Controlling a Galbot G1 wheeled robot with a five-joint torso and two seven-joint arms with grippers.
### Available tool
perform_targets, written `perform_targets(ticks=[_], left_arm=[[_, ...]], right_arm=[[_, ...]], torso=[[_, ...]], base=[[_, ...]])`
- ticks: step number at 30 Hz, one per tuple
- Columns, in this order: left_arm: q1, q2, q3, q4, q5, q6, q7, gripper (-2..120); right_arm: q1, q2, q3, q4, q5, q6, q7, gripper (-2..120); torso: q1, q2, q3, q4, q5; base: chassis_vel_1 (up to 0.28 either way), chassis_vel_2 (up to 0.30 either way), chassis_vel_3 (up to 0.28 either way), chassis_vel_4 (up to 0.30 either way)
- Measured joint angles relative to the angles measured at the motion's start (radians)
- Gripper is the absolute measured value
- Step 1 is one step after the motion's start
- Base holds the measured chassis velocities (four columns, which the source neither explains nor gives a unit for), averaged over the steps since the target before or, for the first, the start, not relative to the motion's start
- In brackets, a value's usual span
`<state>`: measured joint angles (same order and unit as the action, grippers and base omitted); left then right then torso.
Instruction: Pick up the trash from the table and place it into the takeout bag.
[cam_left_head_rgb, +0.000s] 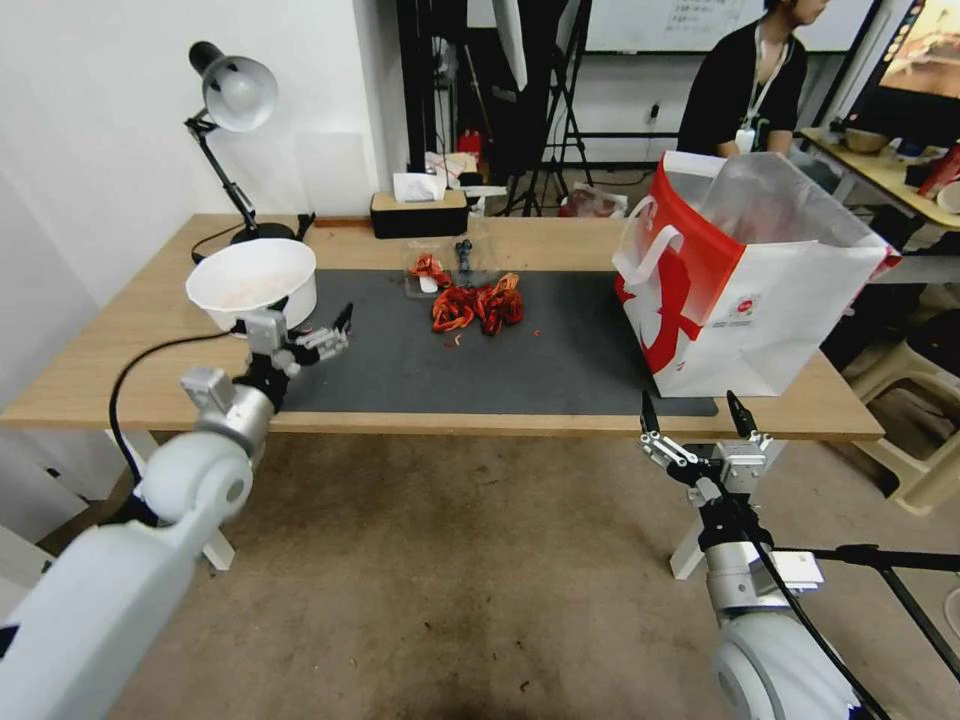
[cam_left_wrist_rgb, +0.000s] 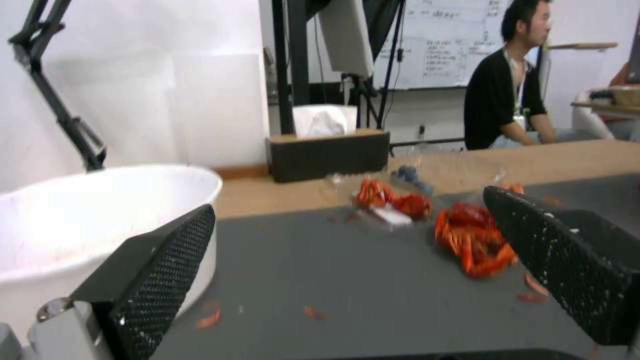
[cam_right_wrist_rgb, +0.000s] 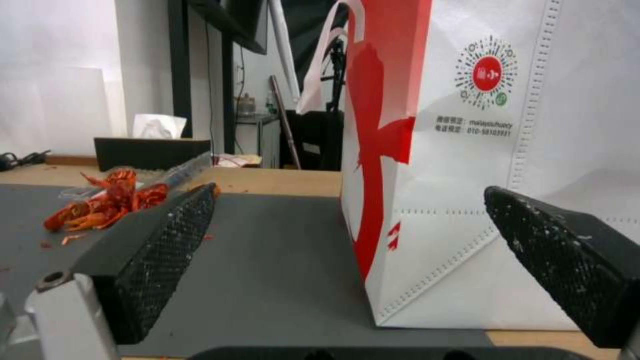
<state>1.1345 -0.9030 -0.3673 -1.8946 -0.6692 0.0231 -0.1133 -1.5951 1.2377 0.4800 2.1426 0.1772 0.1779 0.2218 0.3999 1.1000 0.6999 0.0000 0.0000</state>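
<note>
A pile of red crayfish shells (cam_left_head_rgb: 478, 305) lies in the middle of the dark grey mat (cam_left_head_rgb: 560, 360), with a clear plastic wrapper (cam_left_head_rgb: 432, 272) holding more red bits just behind it on the far side. Small red crumbs lie near them on the mat. The mat covers the middle of the light-wood table (cam_left_head_rgb: 150, 300). The takeout bag (cam_left_head_rgb: 760, 300) stands upright at the right end of the table, its top open.

A white bowl (cam_left_head_rgb: 255, 282) sits at the left edge of the mat. The left gripper (cam_left_head_rgb: 330, 335) hangs just beside the bowl, fingers spread wide, holding nothing. The right gripper (cam_left_head_rgb: 697, 415) is by the table's near edge, just in front of the bag, fingers wide apart and empty.

A black desk lamp (cam_left_head_rgb: 235, 110) and a tissue box (cam_left_head_rgb: 418, 208) stand along the far side.
</note>
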Motion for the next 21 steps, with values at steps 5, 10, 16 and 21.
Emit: perform_targets(ticks=[5, 10, 16, 21], left_arm=[[0.092, -0.048, -0.040, -0.039, 0.056, -0.007, -0.007, 100], [0.143, -0.073, -0.078, -0.058, 0.085, -0.015, -0.007, 100], [0.216, -0.127, -0.128, -0.082, 0.134, -0.035, -0.007, 100], [0.261, -0.175, -0.161, -0.094, 0.170, -0.067, -0.004, 100]], right_arm=[[-0.005, 0.003, 0.004, 0.002, -0.001, 0.002, 0.000, 100], [-0.007, 0.005, 0.005, 0.002, -0.001, 0.004, 0.001, 100], [-0.007, 0.010, 0.003, 0.002, -0.005, 0.006, 0.001, 100], [-0.009, 0.017, 0.002, 0.002, -0.010, 0.006, 0.001, 100]], torso=[[0.000, 0.000, 0.000, 0.0000, 0.0000], [0.000, 0.000, 0.000, 0.0000, 0.0000], [0.000, 0.000, 0.000, 0.0000, 0.0000], [0.000, 0.000, 0.000, -0.0001, 0.0000]], base=[[0.000, 0.000, 0.000, 0.000], [0.000, 0.000, 0.000, 0.000], [0.000, 0.000, 0.000, 0.000], [0.000, 0.000, 0.000, 0.000]])
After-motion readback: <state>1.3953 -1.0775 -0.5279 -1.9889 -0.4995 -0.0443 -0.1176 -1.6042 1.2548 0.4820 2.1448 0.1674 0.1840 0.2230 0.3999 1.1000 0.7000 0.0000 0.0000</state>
